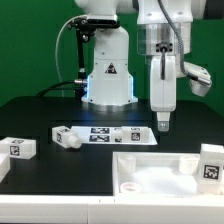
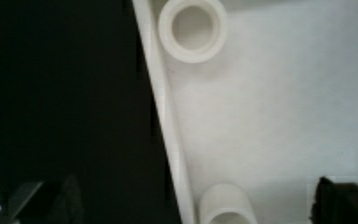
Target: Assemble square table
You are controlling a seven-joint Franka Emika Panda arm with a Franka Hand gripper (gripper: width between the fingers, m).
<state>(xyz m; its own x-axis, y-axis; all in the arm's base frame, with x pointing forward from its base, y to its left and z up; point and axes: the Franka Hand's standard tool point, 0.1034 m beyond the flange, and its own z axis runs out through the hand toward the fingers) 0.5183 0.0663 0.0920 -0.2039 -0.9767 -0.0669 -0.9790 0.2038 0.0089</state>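
The tool (image 1: pixel 161 124) hangs released, its fingers (image 2: pixel 51 200) spread wide with nothing between them, over one rim of the white square tray (image 1: pixel 150 172); the tray lies on the black tabletop (image 1: pixel 60 185) toward the exterior view's right, near the marker board (image 1: pixel 120 135); the wrist view shows two round sockets (image 2: pixel 194 28) along that rim; a tagged leg (image 1: pixel 210 165) stands at the tray's right end; a second leg (image 1: pixel 68 137) and a third leg (image 1: pixel 20 148) lie apart on the exterior view's left.
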